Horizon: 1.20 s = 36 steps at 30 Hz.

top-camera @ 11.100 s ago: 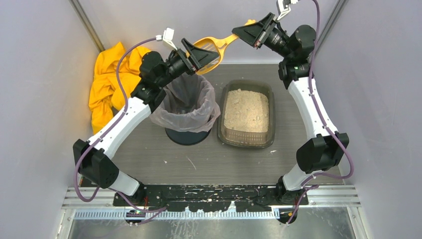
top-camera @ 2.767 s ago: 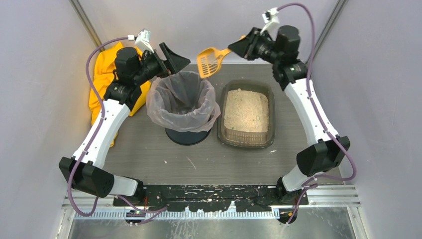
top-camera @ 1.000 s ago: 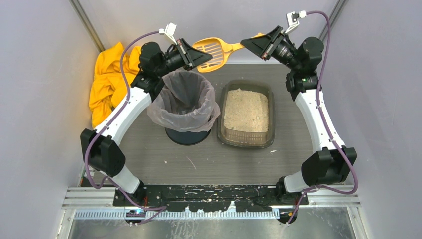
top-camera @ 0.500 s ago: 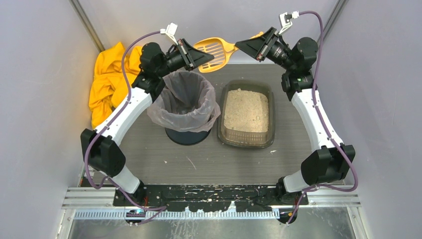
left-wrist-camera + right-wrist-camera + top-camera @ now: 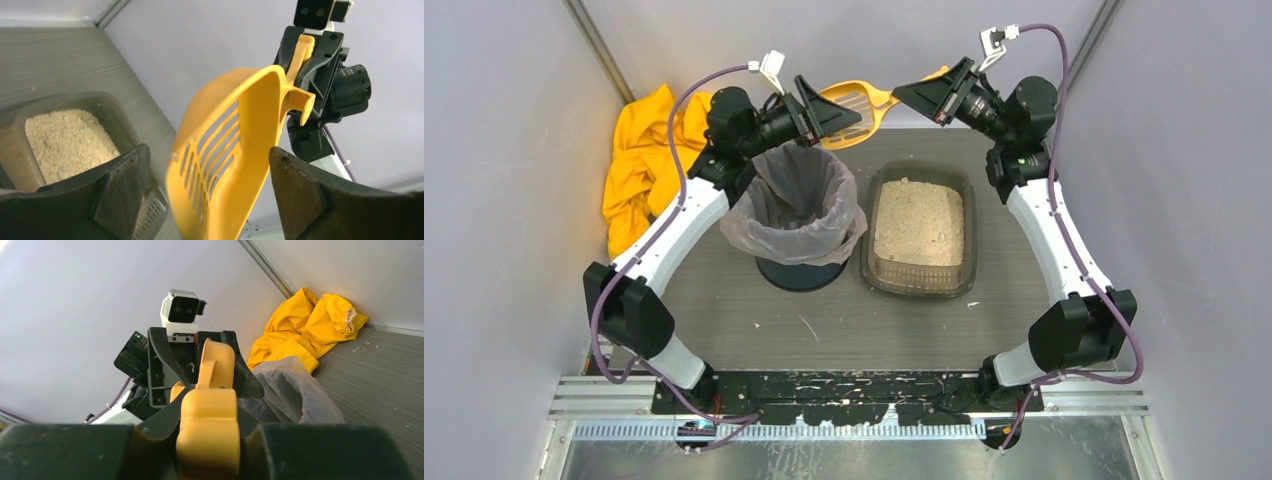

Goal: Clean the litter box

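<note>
with right gripper clamped on orange slotted plastic scoop above round clear-bag-lined bin, draw wide-open left gripper clear, then dip into shallow brown-grey translucent litter box just right of bin.

You'll see a bag-lined bin on the counter. A yellow cloth lies crumpled left of it, and an orange scoop is raised at its far side.

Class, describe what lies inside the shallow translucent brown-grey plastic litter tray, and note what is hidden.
Beige granular litter fills the shallow brown-grey plastic tray in an uneven layer. It covers the tray's floor, so anything buried beneath cannot be seen.
</note>
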Motion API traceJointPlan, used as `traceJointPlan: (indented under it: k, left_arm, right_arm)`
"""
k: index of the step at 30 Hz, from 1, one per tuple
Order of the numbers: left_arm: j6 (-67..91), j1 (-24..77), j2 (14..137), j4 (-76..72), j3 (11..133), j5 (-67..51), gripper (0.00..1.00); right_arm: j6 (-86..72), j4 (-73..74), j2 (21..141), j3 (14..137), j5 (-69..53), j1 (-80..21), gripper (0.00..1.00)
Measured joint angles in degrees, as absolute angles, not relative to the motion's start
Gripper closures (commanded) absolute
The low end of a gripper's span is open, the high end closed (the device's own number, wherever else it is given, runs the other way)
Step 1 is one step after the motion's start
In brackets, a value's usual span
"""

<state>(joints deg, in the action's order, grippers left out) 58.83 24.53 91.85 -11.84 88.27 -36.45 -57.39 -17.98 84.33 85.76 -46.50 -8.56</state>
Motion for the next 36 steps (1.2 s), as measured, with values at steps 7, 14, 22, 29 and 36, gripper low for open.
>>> traceJointPlan:
  k: [7,14,22,29,36]
  left_arm:
    - [53.47,22.63,86.91,-5.1,86.37,-35.57,0.0]
    - [49.56,18.35,81.21,0.1,84.79,-32.6,0.0]
    - [45.91,18.33,80.31,5.69,84.79,-29.15,0.0]
    - [45.98,18.33,81.45,5.91,84.79,-29.15,0.0]
    - [46.48,18.33,82.37,5.21,84.79,-29.65,0.0]
  right_arm:
    - [-59.94,-19.64,83.64,83.66,-44.86,-2.66,0.99]
    - [-50.39,-3.66,81.43,83.53,-37.17,9.06,0.99]
    - [-34.06,18.04,75.72,79.59,-27.59,7.84,0.99]
    - [-21.54,29.1,71.57,75.61,-17.93,6.02,0.99]
    - [-11.9,36.99,70.48,75.61,-7.53,-1.72,0.99]
